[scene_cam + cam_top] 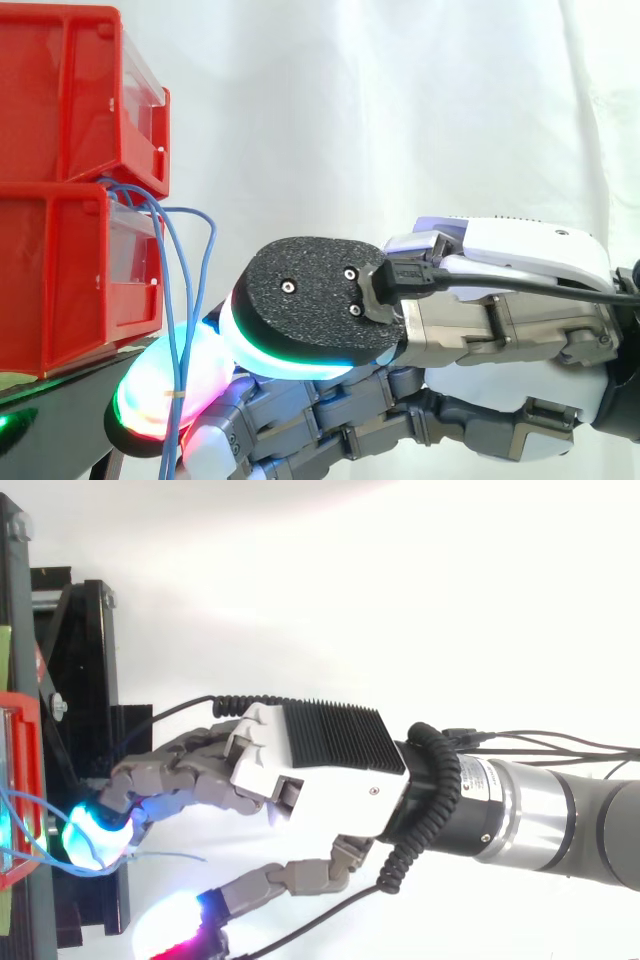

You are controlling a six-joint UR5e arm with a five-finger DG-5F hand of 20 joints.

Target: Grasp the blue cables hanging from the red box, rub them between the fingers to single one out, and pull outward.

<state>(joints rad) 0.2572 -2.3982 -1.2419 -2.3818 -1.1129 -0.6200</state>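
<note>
Several thin blue cables point(166, 300) hang from the gap between the two stacked red bins point(60, 200). One of them loops outward to the right before it drops. My hand point(320, 770) reaches in from the right with its fingers partly curled. The glowing fingertips point(150, 395) lie right behind the hanging cables, which cross their pads. From above, the cyan fingertips point(90, 835) touch the cables point(35, 830), and one loose cable end point(175, 857) trails toward the thumb. The thumb point(180, 925) stands apart from the fingers, with a clear gap between.
The red bins sit on a black stand point(85, 680) at the left. A white curtain hangs behind everything. The arm point(560, 825) stretches off to the right edge.
</note>
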